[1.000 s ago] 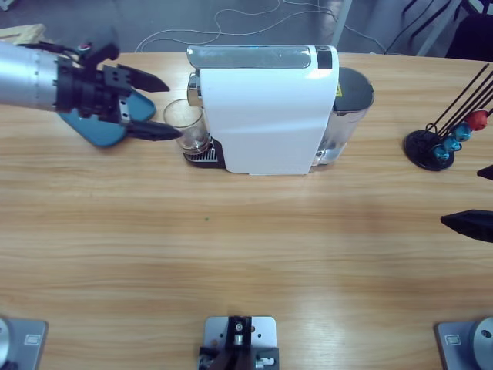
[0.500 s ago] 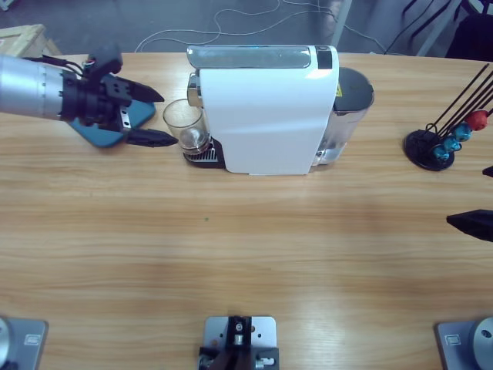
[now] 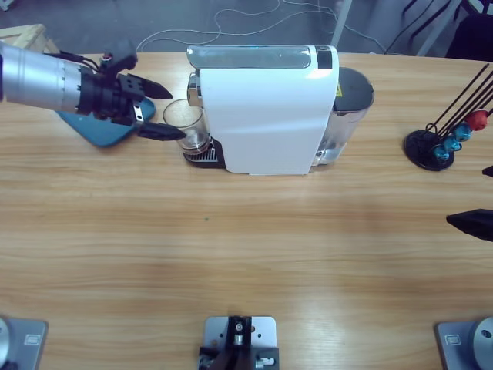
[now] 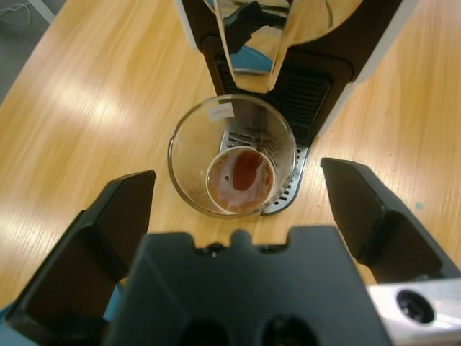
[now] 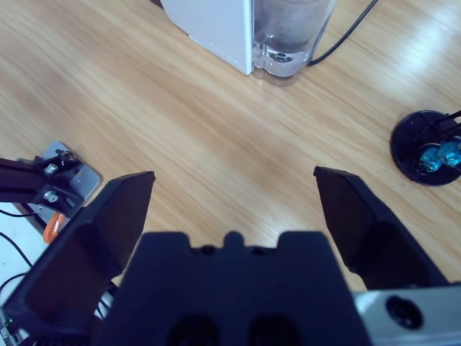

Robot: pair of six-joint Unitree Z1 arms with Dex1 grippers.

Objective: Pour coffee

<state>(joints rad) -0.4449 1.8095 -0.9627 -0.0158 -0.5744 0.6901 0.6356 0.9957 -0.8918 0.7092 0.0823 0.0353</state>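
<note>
Left gripper (image 3: 163,112) upper left of frame, jaws spread wide, holding nothing, flanking glass (image 4: 232,155). Coffee (image 4: 240,180) sits shallow in glass on drip tray under spout. Contact with rim unclear. Center jaws around glass, close gently, lift level. Right gripper (image 5: 234,205) gaping, idle.

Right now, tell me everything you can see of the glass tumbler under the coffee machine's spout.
The glass tumbler is small, clear and upright on the coffee machine's drip grate, below the spout. A shallow reddish-brown layer of coffee covers its base. The left end effector has open jaws either side of it, not clamped.
</note>
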